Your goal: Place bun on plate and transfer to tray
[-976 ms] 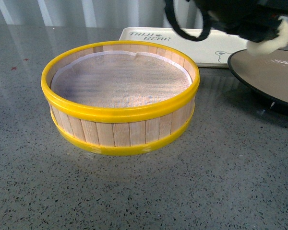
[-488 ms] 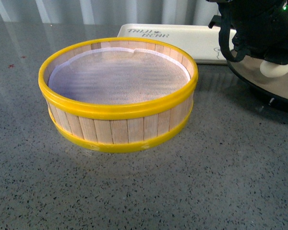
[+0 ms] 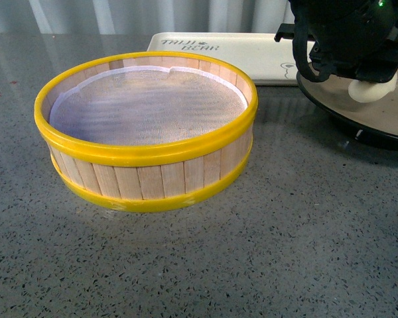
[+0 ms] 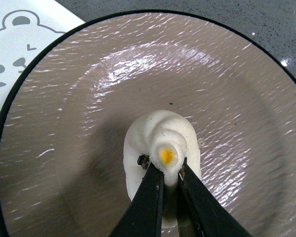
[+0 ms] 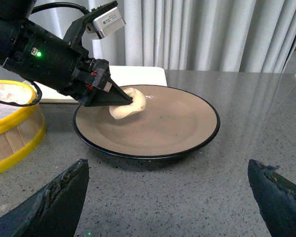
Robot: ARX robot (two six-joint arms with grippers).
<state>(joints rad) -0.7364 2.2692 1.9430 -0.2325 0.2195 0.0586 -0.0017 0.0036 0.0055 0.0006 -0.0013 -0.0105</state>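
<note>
A: What's the left gripper [image 4: 170, 170] doing?
B: Pinching the bun [image 4: 153, 131] at its yellow-dotted swirl.
A: Where?
B: Bun's showing over the middle of the plate [image 4: 89, 74], contact unclear. The tray [image 4: 39, 29] is peeking past the black rim, bear drawing [image 4: 12, 37] showing.

The left arm [image 5: 44, 54] slants downward toward its fingertips, with a green light lit on its black wrist. The left gripper [image 4: 168, 170] has its two thin black fingers [image 4: 148, 197] set close together, pinching the top of the bun [image 4: 158, 128] between their tips. The right gripper [image 5: 167, 165] sits low, its two dark fingers [image 5: 59, 197] spread wide apart.
</note>
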